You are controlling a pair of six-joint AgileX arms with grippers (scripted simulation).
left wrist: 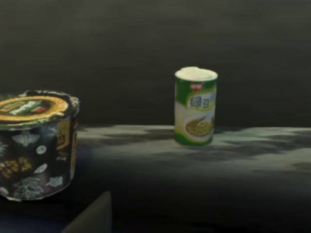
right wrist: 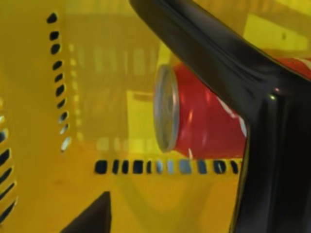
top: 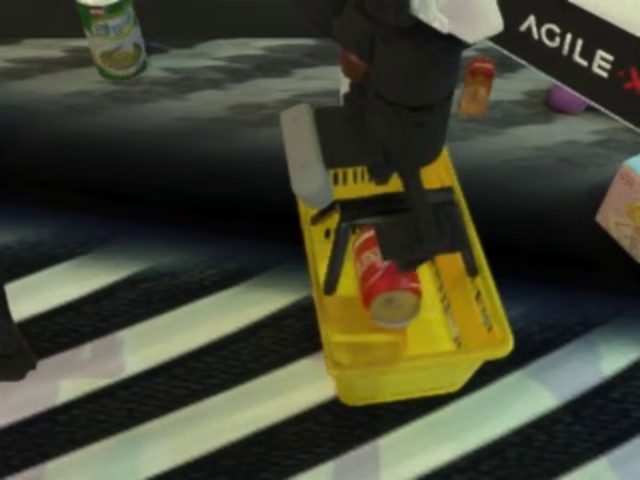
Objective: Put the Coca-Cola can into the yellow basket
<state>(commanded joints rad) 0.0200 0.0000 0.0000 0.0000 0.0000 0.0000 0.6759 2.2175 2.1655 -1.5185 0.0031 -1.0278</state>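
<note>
Item 1: right gripper point(top: 395, 262), seen from above over the yellow basket point(top: 480, 345); its dark fingers point(right wrist: 272, 141) are spread and released, with the can lying just beside them and gripped by neither.
Item 2: Coca-Cola can point(top: 382, 278), red with white script and silver top, lying on its side inside the basket, silver end towards the near edge of the bench point(top: 200, 150).
Item 3: yellow basket, slotted walls and black handles, set right of the bench's centre, a little towards the near edge.
Item 4: grey part of the right gripper, above the basket's far left corner.
Item 5: green-and-white can point(top: 112, 38), upright, far left corner of the bench.
Item 6: dark printed cup point(left wrist: 36, 143), recorded by the left wrist camera only, near the green-and-white can.
Item 7: small orange bottle point(top: 477, 85), near the far edge, right of centre.
Item 8: left gripper, at the bench's left side; state of fingers cannot be told.
</note>
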